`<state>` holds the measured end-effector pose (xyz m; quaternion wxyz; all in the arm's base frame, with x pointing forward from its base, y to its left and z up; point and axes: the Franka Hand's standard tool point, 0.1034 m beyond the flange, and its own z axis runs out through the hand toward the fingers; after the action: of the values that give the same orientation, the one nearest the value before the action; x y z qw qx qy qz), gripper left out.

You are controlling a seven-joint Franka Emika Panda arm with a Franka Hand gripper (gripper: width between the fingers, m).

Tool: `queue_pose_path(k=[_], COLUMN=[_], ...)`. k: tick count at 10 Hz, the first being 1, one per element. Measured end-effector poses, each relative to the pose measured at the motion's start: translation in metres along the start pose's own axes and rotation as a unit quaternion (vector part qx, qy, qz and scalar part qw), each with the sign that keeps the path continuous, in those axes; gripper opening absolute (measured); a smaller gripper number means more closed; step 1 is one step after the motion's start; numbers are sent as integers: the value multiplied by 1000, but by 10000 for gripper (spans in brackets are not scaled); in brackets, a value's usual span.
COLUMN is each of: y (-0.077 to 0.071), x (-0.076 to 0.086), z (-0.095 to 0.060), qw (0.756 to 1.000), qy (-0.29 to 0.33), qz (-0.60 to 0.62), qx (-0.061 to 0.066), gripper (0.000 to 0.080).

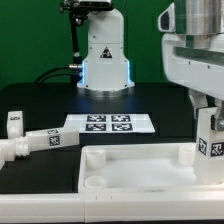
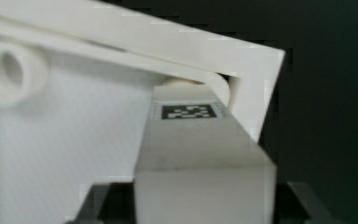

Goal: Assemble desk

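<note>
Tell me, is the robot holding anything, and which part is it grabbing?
Yes: the gripper holds one white desk leg near its upper end, upright at the desk top corner on the exterior view's right.

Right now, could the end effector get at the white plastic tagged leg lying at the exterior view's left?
Probably not yet: the end effector is closed on another white square-post leg near the white rimmed desk top. The lying leg looks unobstructed.
</note>
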<state>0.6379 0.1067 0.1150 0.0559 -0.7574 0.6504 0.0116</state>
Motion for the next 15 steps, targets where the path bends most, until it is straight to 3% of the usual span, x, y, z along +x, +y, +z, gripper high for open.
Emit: queue_pose_path(k=[1,2,3,7,8,9,10,11,12,13,14,15], y=[2,-1,-6,-5,-5,-5,-6,-10,-13,-13,-12,-12], x=[-3,-4,-4,-7,-7,-9,-15,-17,-16,-14,-14,-14], z=[3,3,2,3,3,2,-6,-19,-34,-51,-56,-53], qw=[987,970,957,960,961,965,973,978,983,988,988,988], qy=[-24,-34,-34,-32,-32,-31,-33,-37,-39,-44,-45,-45], qz=[159,241,289,276,275,260,228,204,175,145,142,142], qx=[2,8,22,22,22,21,22,31,40,38,29,30], gripper=[287,287,287,287,454,454,597,642,642,642,649,649])
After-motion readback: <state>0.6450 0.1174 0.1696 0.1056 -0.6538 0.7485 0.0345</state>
